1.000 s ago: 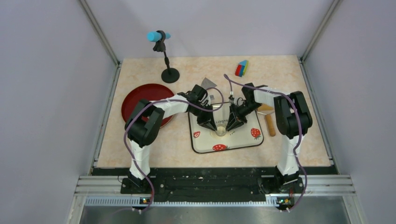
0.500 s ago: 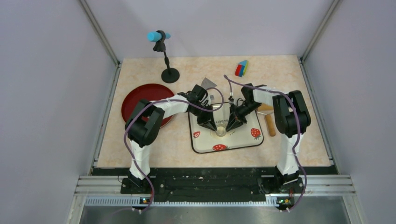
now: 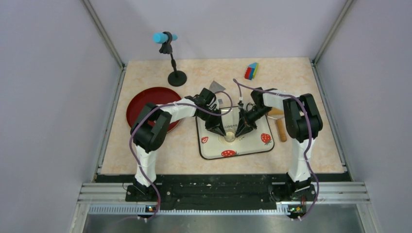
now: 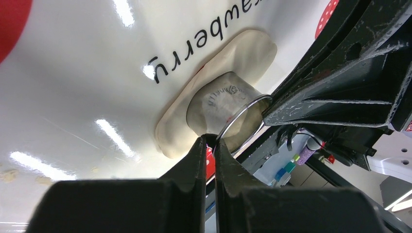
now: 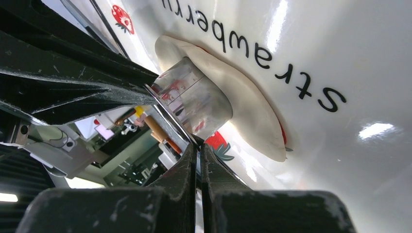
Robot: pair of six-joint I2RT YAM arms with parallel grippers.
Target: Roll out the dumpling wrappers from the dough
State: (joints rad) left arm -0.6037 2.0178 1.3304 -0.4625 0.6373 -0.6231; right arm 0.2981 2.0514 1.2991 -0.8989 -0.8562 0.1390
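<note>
The dough (image 4: 177,124) is a thin flat oval sheet on the white strawberry mat (image 3: 252,145); it also shows in the right wrist view (image 5: 252,114). The silver ring cutter (image 4: 226,104) stands on the dough, seen too in the right wrist view (image 5: 197,99) and the top view (image 3: 229,138). My left gripper (image 4: 210,141) is shut on the cutter's rim from the left (image 3: 223,132). My right gripper (image 5: 197,145) is shut on the rim from the right (image 3: 236,132). No separate dumpling wrappers show.
A tan rolling pin (image 3: 281,127) lies just right of the mat. A red plate (image 3: 145,104) is at the left, a microphone stand (image 3: 176,75) behind it, a metal scraper (image 3: 217,87) behind the mat, and coloured blocks (image 3: 251,71) at the back right.
</note>
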